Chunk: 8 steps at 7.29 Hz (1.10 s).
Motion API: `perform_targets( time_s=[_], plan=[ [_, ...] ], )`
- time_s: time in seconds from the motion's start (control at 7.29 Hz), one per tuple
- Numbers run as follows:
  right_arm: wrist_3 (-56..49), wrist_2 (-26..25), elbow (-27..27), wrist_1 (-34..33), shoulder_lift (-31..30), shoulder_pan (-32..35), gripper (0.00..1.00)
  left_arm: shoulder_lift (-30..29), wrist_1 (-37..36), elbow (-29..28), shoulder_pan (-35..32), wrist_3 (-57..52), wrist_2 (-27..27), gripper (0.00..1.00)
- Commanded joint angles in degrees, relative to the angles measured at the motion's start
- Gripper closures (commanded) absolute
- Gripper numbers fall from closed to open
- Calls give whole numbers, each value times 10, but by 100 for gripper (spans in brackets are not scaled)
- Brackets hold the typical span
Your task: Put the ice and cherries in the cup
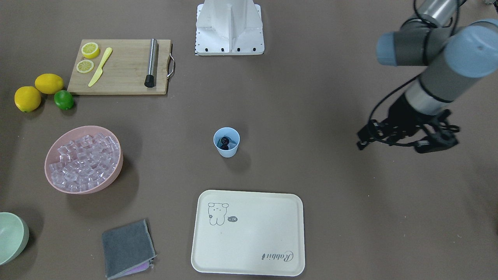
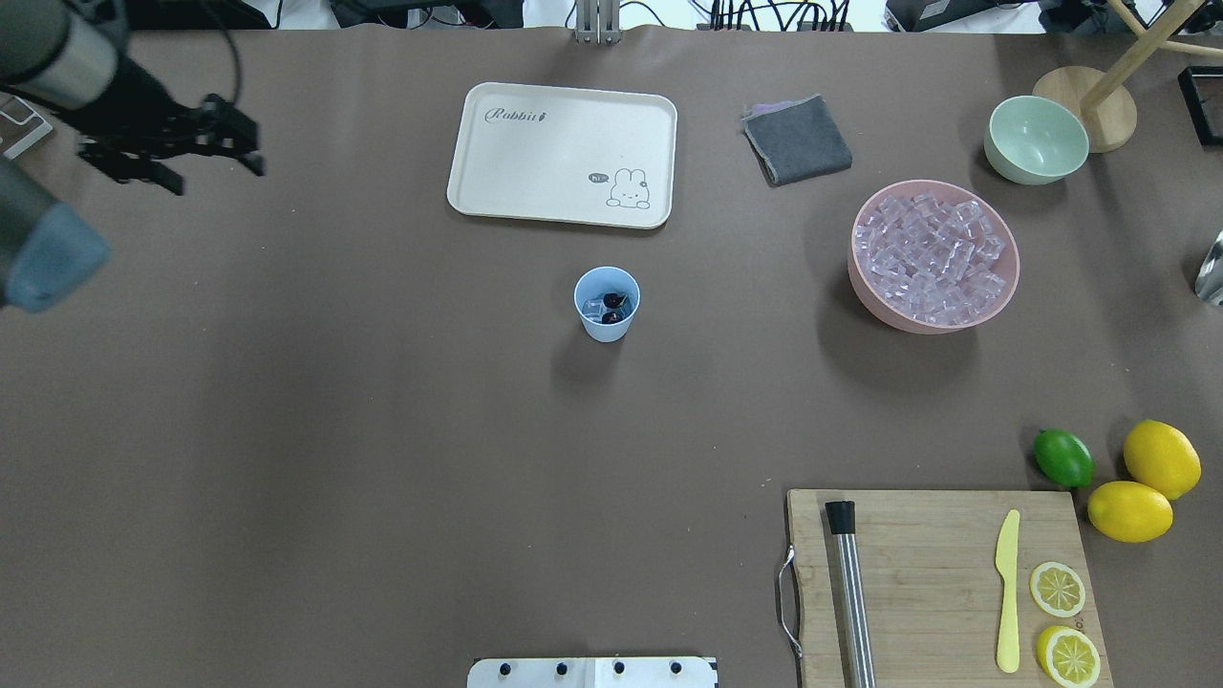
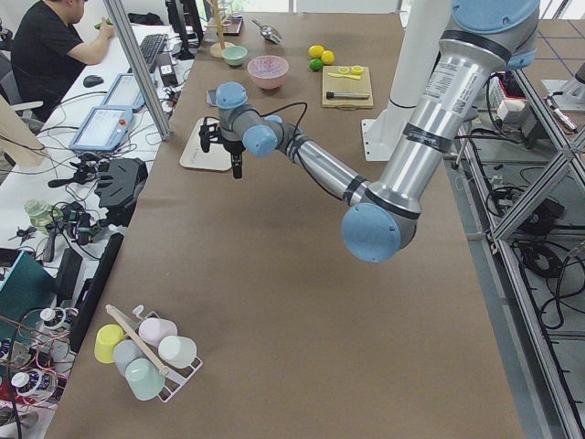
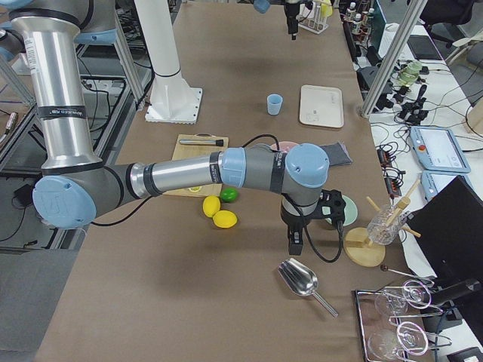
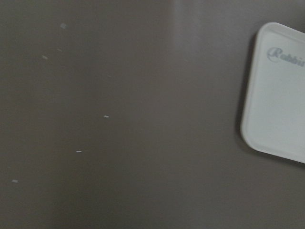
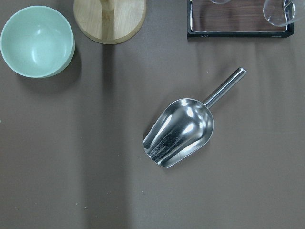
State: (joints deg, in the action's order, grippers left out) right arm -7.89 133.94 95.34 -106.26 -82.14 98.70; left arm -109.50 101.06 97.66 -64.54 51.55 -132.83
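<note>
Pincers first: the left pincer (image 2: 250, 161) hangs above the bare counter (image 2: 363, 430) near its far left corner, pointing down. Its jaws stand wide, and we see nothing in them. Its wrist view takes in only brown counter and two rounded corners of the cream tray (image 2: 564, 153), which lies along the far edge near the middle.

The right pincer (image 4: 292, 245) hangs near the right end of the counter, and its jaws stand wide too. Below it the wrist view shows a metal scoop (image 6: 181, 131) lying on its back, the pale green bowl (image 6: 37, 40) and the round wooden base of a stand (image 6: 109, 19).

We find the light-blue cup (image 2: 607, 304) upright at the middle of the counter, well apart from both arms. The dark cherries (image 2: 613, 308) lie inside it, with at least one clear cube beside them. Most of the ice (image 2: 932, 256) is heaped in the pink bowl (image 2: 865, 287) towards the right end.

A folded grey cloth (image 2: 798, 139) lies between tray and green bowl. At the near right corner sits a wooden cutting board (image 2: 936, 535) with a steel muddler (image 2: 848, 592), a yellow knife (image 2: 1007, 592) and two lemon slices (image 2: 1057, 589), and just beyond it a lime (image 2: 1063, 458) and two lemons (image 2: 1162, 459).
</note>
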Motion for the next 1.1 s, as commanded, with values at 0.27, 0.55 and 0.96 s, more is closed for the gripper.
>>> perform_targets(
  time_s=[0.27,0.55,0.96],
  plan=[
    [0,2,5,-1,-6,0,1,254,-2,58,-209,-358,-95,2],
    [-4,2,10,-1,-7,0,1,255,-3,34,-239,-383,-93,2],
    [-3,5,15,-1,-16,-3,1,247,-2,8,-268,-375,-88,2]
  ],
)
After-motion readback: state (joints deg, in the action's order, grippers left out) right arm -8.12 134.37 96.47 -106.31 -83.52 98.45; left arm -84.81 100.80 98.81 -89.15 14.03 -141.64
